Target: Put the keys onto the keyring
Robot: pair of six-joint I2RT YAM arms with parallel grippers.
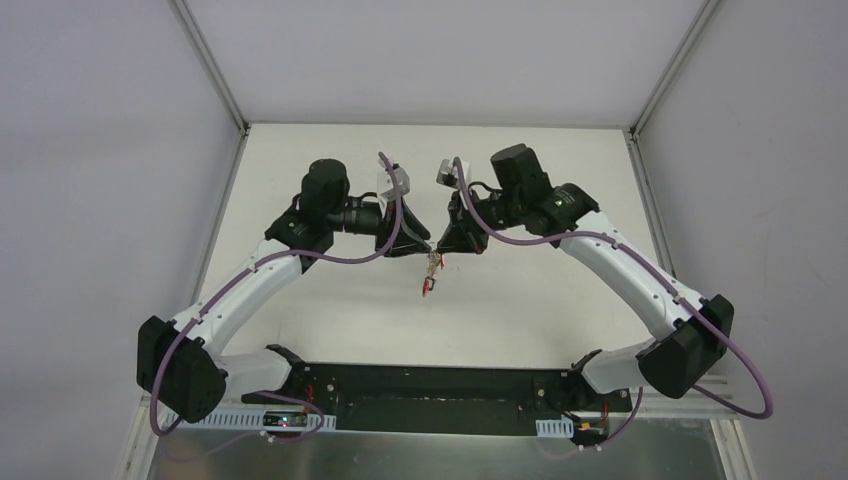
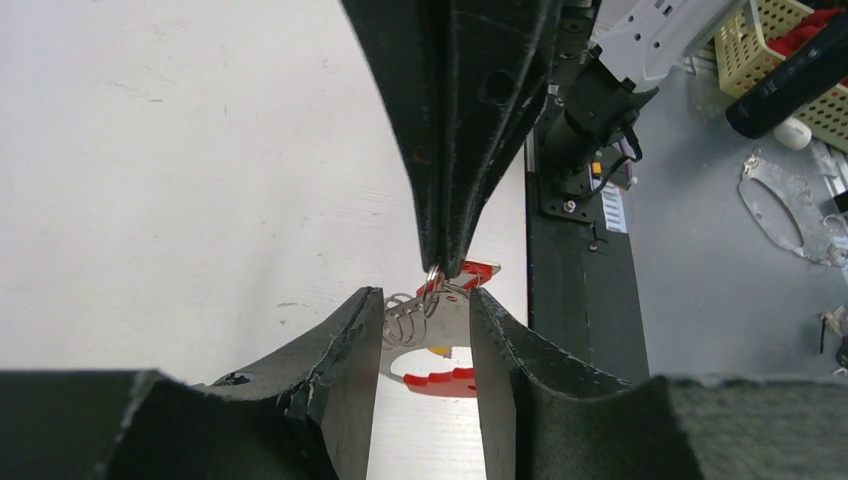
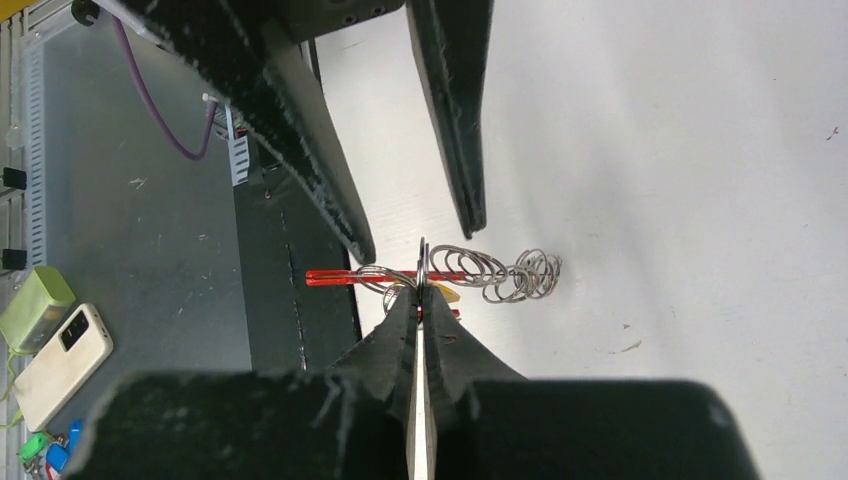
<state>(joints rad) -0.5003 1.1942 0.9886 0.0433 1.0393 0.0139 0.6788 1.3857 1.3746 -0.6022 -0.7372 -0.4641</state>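
Observation:
Both grippers meet above the middle of the white table [image 1: 330, 300]. My right gripper [image 3: 421, 291] is shut on a thin silver ring [image 3: 423, 262] linked to a chain of wire rings [image 3: 500, 270]. The keyring, with its red arc [image 2: 445, 380] and grey metal rest, hangs below them; it shows edge-on in the right wrist view [image 3: 340, 277] and small in the top view [image 1: 428, 286]. A red key head [image 2: 478, 270] and a yellow bit [image 2: 438, 351] sit by it. My left gripper [image 2: 427, 295] is open, with its fingers [image 3: 330, 190] either side of the ring cluster.
The black base rail [image 1: 420, 385] runs along the table's near edge. Off the table, a yellow basket [image 2: 770, 40] and metal parts lie on the grey bench. A phone [image 3: 60, 350] and a green box [image 3: 35, 305] lie there too.

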